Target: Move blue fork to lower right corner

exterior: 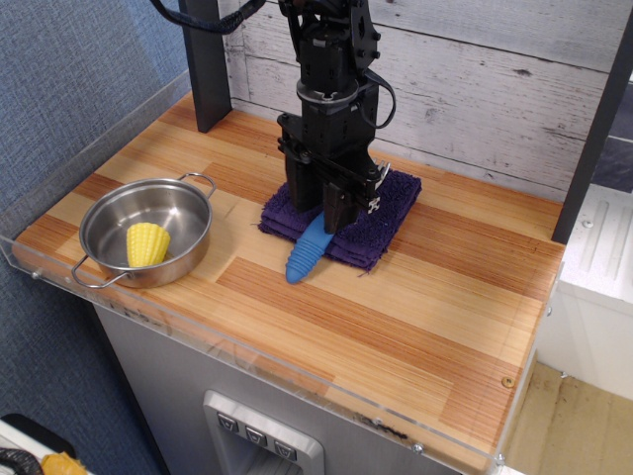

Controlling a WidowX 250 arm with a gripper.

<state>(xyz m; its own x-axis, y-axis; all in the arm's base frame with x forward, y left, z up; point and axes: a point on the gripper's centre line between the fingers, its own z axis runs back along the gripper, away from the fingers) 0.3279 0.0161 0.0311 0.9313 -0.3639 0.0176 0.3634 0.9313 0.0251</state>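
The end effector (pixel 321 211) stands upright over the purple cloth (pixel 381 210), its black fingers (pixel 337 205) pointing straight down and held apart around the upper end of the blue fork (pixel 308 250). The fingers are open around the fork where its handle meets the cloth; the metal head of the fork is partly hidden behind them.

The blue fork lies at a slant, its ribbed handle running down and to the left from under the end effector. The upper part rests on the near edge of the cloth, and the rounded lower end reaches out past the cloth onto the bare tabletop (pixel 396 307).

The lower right corner (pixel 507 381), marked by a small round screw hole near the clear acrylic edge, sits well apart from the fork, across a stretch of striped wood to the right and toward the camera.

To the left, near the front edge of the tabletop, a steel pot (pixel 111 233) with two loop handles holds a yellow corn piece (pixel 146 244), well apart from the end effector.
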